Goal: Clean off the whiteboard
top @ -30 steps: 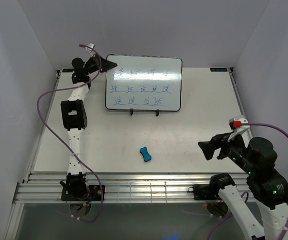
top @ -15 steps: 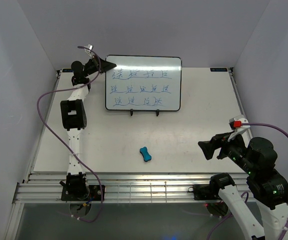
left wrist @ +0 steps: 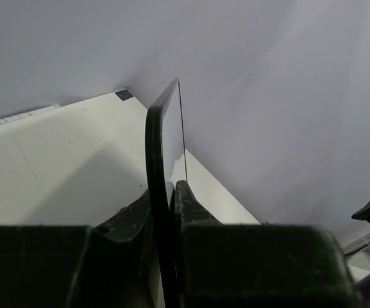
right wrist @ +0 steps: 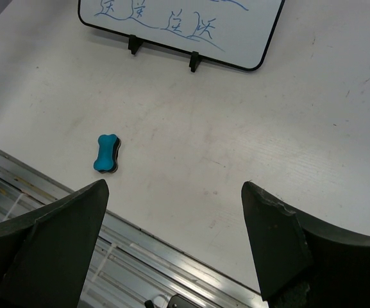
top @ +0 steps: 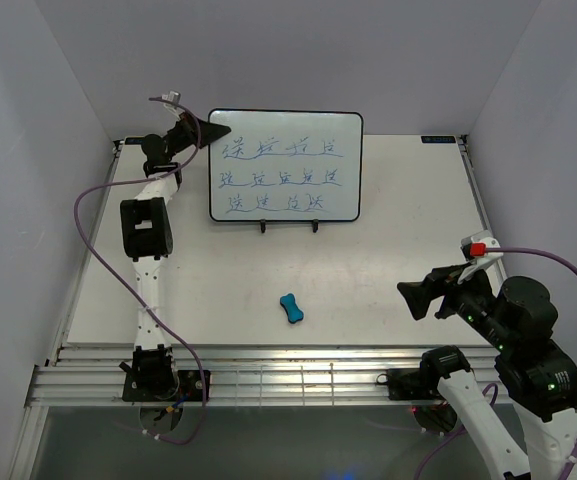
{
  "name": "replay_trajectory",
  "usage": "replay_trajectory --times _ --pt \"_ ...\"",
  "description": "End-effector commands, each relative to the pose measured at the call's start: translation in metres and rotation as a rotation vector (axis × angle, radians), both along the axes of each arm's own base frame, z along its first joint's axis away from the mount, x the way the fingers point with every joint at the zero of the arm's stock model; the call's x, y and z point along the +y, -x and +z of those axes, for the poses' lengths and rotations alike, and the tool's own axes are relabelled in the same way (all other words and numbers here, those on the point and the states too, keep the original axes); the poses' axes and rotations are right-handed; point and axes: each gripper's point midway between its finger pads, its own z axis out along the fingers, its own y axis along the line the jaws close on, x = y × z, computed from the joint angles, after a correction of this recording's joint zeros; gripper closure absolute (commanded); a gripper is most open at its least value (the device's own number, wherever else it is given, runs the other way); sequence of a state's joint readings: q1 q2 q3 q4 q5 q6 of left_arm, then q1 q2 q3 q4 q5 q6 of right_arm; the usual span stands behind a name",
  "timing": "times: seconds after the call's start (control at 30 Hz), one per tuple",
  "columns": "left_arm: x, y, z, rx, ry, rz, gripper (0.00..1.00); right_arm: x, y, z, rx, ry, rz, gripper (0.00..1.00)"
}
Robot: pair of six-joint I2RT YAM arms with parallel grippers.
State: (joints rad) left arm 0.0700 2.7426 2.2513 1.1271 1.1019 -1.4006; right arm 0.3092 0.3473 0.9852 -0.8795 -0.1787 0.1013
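On the table (top: 388, 220), the whiteboard (top: 286, 165) at the far side has nudged slightly left and up since a second ago. My left gripper (top: 208, 130) stays clamped on its top-left corner. The right gripper (top: 418, 298) hangs spread wide, near right. The blue eraser (top: 290, 308) hasn't moved.

Whiteboard (left wrist: 156, 128) edge-on, black frame pinched in the left hand (left wrist: 166, 194), pale table (left wrist: 56, 160) behind, grey walls (left wrist: 268, 83)

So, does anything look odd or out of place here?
Yes: the left gripper pinches the upper left corner of the glossy white black-framed whiteboard, full of blue writing, while the small blue bone-shaped eraser lies untouched on the table.
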Motion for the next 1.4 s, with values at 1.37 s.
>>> replay_trajectory --times 1.37 --pt "-0.061 0.133 0.306 -0.579 0.247 0.021 1.00 0.005 0.016 0.040 -0.123 -0.101 0.031 0.10"
